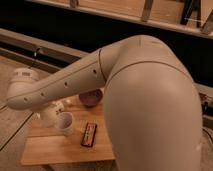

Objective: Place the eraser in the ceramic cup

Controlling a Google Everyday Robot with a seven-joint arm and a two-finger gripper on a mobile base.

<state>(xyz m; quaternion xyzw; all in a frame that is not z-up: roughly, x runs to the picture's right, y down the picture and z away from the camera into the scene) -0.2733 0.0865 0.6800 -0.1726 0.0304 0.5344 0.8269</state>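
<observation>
While arm [150,100] blocks most of view, hand [51,112] closed tight, just beside ceramic cup [65,123] on wd board [55,150].

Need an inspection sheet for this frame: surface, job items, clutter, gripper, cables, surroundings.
surface: light wooden board, level.
job's things: plain white round ceramic cup upright on the board; pale beige eraser not seen.
clutter: small dark purple bowl behind the cup; black rectangular bar with red stripe lying beside the cup.
grippers: gripper shut, raised, close beside the cup, mostly hidden under the beige arm; contents cannot be told.
cables: thin dark line on the floor, possibly a cable.
surroundings: pale rail, dark recess behind.
</observation>
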